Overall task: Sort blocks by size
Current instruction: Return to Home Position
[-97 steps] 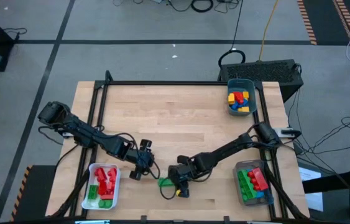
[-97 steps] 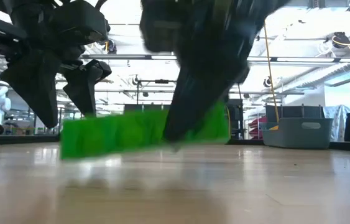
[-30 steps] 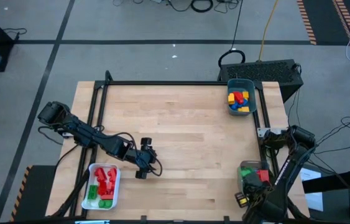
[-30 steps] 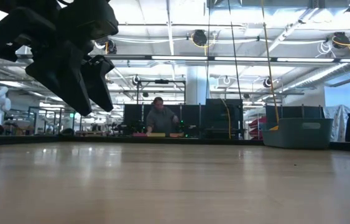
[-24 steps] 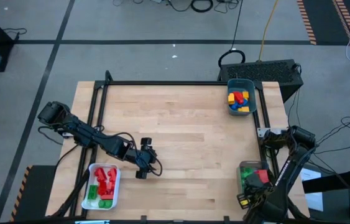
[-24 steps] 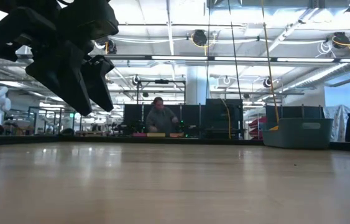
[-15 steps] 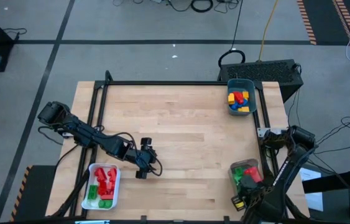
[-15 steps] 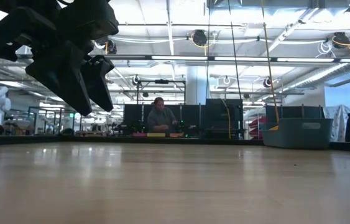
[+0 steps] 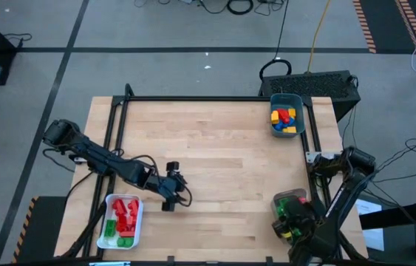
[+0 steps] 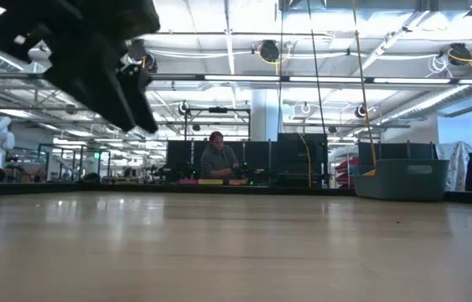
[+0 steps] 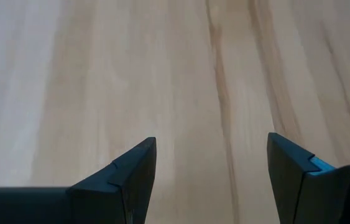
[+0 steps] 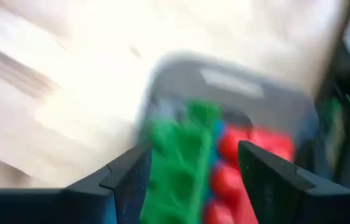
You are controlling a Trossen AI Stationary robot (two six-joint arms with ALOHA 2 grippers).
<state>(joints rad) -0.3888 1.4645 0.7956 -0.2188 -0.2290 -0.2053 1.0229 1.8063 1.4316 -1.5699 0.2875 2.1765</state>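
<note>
Right claw (image 12: 194, 149) spread | moved from table (image 9: 215, 140) centre to over bin (image 12: 224, 74)

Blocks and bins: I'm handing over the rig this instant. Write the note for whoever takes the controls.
Left claw: open, empty, above bare table beside the white bin.
Right claw: open, empty, over the dark bin at the near right corner.
Blocks: red and green blocks are in the white bin. Yellow, blue and red blocks are in the teal bin at the far right corner. Green, red and blue blocks are in the dark bin.
Done: no loose blocks show on the table.
Left: probably just parking both arms.
</note>
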